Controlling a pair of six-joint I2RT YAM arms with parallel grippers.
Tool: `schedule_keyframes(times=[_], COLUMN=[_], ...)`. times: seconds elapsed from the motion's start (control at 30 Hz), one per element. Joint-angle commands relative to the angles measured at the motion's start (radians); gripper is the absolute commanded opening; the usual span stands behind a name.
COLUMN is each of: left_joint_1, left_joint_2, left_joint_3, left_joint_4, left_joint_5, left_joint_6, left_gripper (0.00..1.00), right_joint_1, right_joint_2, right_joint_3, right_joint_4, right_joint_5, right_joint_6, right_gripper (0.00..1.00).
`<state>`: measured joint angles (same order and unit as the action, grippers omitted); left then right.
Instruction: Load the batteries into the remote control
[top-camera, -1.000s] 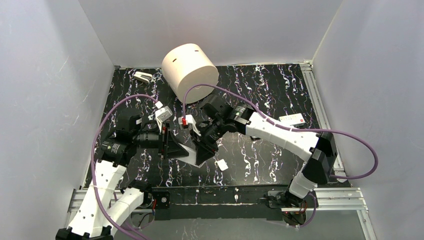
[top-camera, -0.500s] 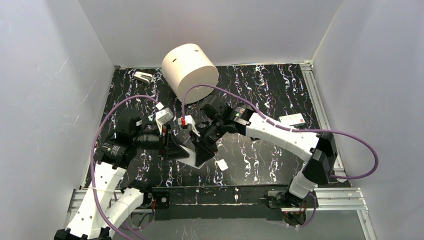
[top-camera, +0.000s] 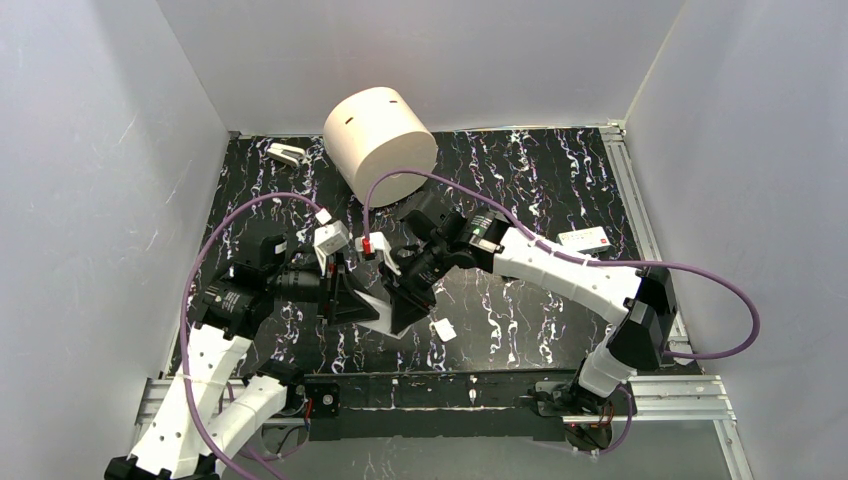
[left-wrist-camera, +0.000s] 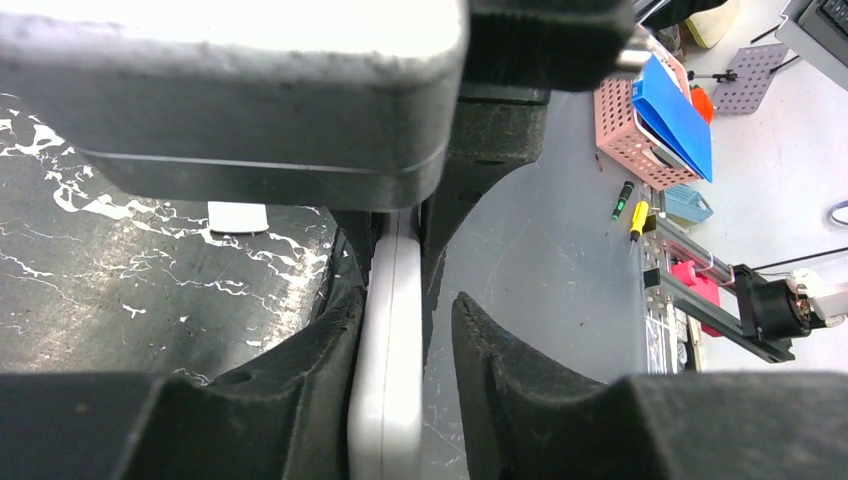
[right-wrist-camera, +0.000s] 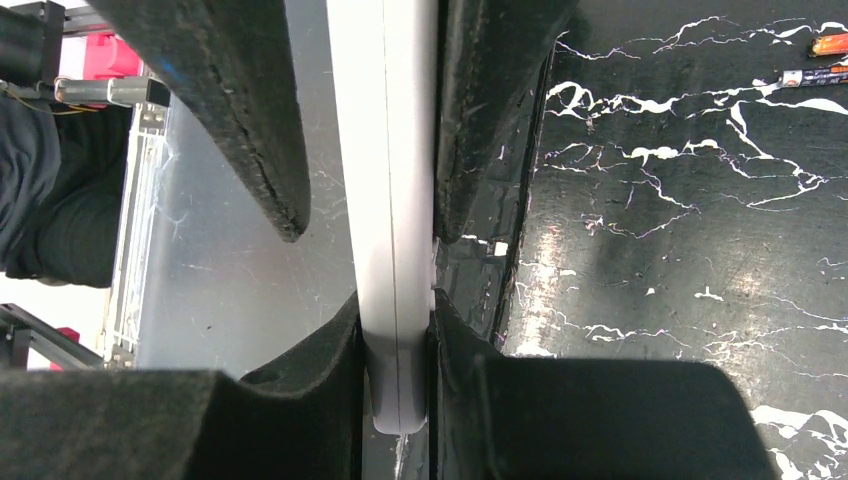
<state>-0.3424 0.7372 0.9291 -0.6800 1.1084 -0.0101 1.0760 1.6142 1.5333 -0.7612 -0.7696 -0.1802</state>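
Observation:
The white remote control (top-camera: 375, 303) is held edge-on above the mat between both grippers. My right gripper (right-wrist-camera: 397, 300) is shut on one end of the remote (right-wrist-camera: 385, 150). My left gripper (left-wrist-camera: 408, 300) is open around the other end: one finger touches the remote (left-wrist-camera: 388, 380), the other stands a small gap off. In the top view the left gripper (top-camera: 345, 295) faces the right gripper (top-camera: 405, 300). Two tiny batteries, one orange-red (right-wrist-camera: 830, 44), lie on the mat at the right wrist view's top right corner. They are hidden in the top view.
A small white cover piece (top-camera: 443, 330) lies on the mat just right of the grippers; it also shows in the left wrist view (left-wrist-camera: 238, 216). A big beige cylinder (top-camera: 380, 130) stands at the back. A second white remote (top-camera: 585, 238) lies at the right, a small white item (top-camera: 287, 153) back left.
My left gripper has shifted a little toward the front. The right gripper keeps its hold and has barely moved.

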Motion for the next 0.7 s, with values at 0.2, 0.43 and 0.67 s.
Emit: schedule_keyframes(times=[0.2, 0.43, 0.67], left_joint_1=[-0.057, -0.111, -0.112], left_joint_2=[-0.002, 0.010, 0.007], left_joint_3=[0.053, 0.094, 0.125], left_joint_4=[-0.153, -0.254, -0.223], left_joint_5=[0.091, 0.025, -0.198], left_joint_6=[0.082, 0.174, 0.141], left_gripper=[0.19, 0.00, 0.00], right_joint_1=[-0.023, -0.031, -0.043], right_joint_2=[-0.035, -0.066, -0.167], right_joint_3=[0.050, 0.026, -0.110], right_joint_4=[0.069, 0.118, 0.274], right_joint_5=[0.078, 0.093, 0.235], right_joint_6=[-0.012, 0.013, 0.142], right_gripper=[0.01, 0.01, 0.76])
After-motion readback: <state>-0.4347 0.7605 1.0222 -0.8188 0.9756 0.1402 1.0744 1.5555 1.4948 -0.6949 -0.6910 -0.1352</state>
